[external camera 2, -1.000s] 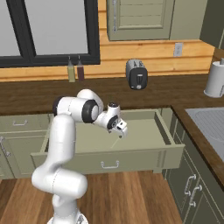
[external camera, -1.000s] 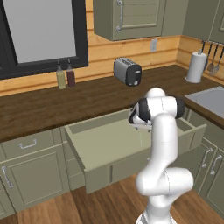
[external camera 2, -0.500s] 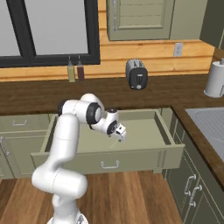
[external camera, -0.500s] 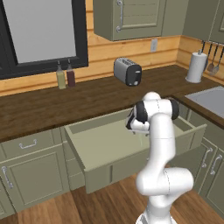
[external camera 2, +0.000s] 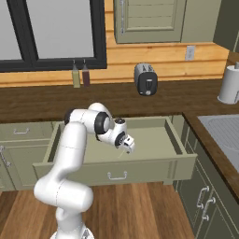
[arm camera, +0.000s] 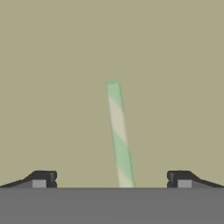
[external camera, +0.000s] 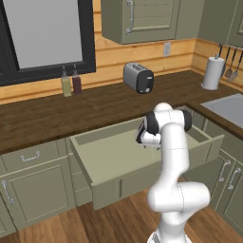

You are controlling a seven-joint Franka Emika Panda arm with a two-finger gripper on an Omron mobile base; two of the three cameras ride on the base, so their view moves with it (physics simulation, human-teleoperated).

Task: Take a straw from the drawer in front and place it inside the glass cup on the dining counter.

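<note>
The wide sage-green drawer stands pulled out below the dark wood worktop. My gripper reaches down into it, close above the pale-green floor. In the hand view the straw, thin with pale green and whitish stripes, lies flat on that floor. It runs away from the hand, midway between my two fingertips. The gripper is open, its fingers far apart on either side of the straw and not touching it. The dining counter and the glass cup are out of view.
On the worktop stand a toaster, two bottles by the window, and a paper towel roll. A sink lies to the right. Narrower green drawers and cupboards flank the open drawer.
The hand has come down from above the drawer's rim into the drawer, toward its floor. The drawer and the base have not moved.
</note>
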